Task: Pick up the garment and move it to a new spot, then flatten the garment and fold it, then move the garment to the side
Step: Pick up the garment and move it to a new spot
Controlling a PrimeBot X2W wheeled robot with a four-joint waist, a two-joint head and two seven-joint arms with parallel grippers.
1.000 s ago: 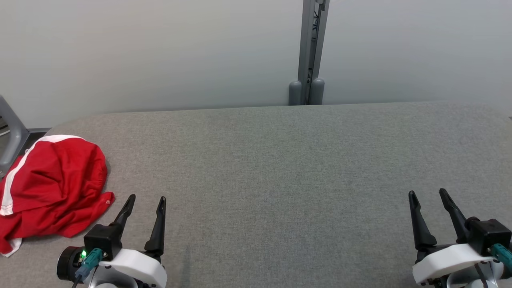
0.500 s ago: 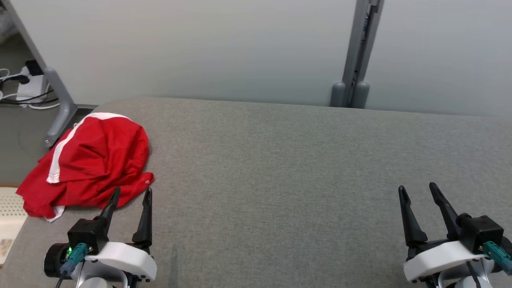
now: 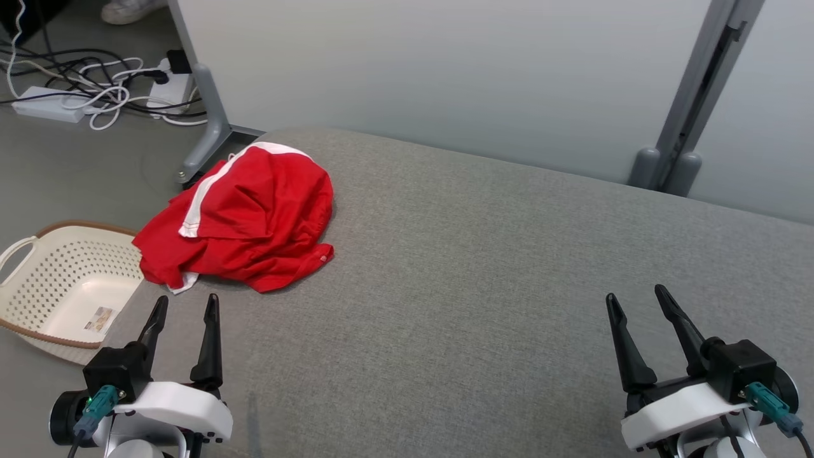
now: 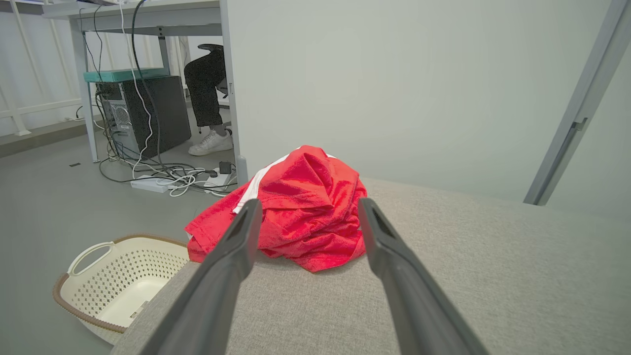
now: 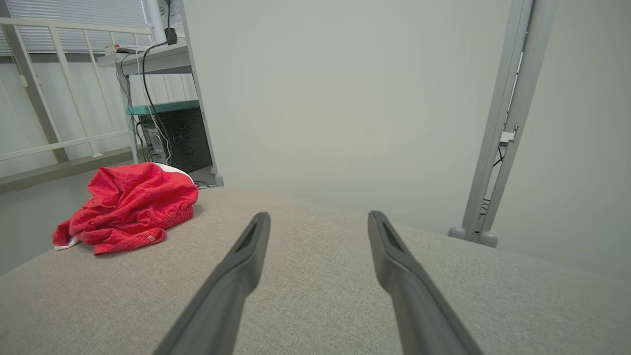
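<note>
The red garment (image 3: pixel 245 219) lies crumpled at the bench's (image 3: pixel 477 286) far left corner, spilling slightly over the left edge above a basket (image 3: pixel 44 280). Nothing is done yet: pickup, flattening and folding all remain. Left gripper (image 3: pixel 187 299) and right gripper (image 3: pixel 636 294) hover spread wide and empty. Since earlier, the whole robot has swung left.

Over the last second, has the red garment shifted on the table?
No. The garment sits by the same rounded table corner as before; the head camera has turned left instead.
</note>
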